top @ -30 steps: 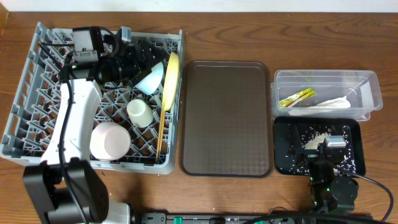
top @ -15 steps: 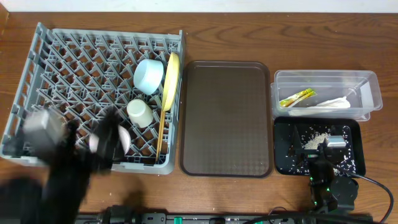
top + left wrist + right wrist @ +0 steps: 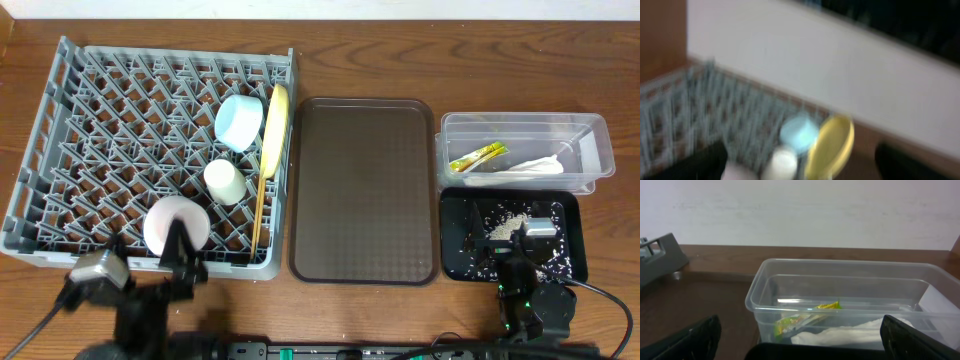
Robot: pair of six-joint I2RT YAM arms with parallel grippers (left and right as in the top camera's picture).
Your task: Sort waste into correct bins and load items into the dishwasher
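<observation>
Both jaw pairs spread, nothing held | L gripper (image 3: 183,257) raised left, over rack (image 3: 60,150) front, plate (image 3: 274,130) loaded | R gripper (image 3: 800,341) low right, faces tub (image 3: 840,266), wrapper (image 3: 840,335) inside.

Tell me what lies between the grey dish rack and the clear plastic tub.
The dark brown serving tray lies flat between the dish rack and the clear tub, seen in the overhead view.

No text or label is legible anywhere.
</observation>
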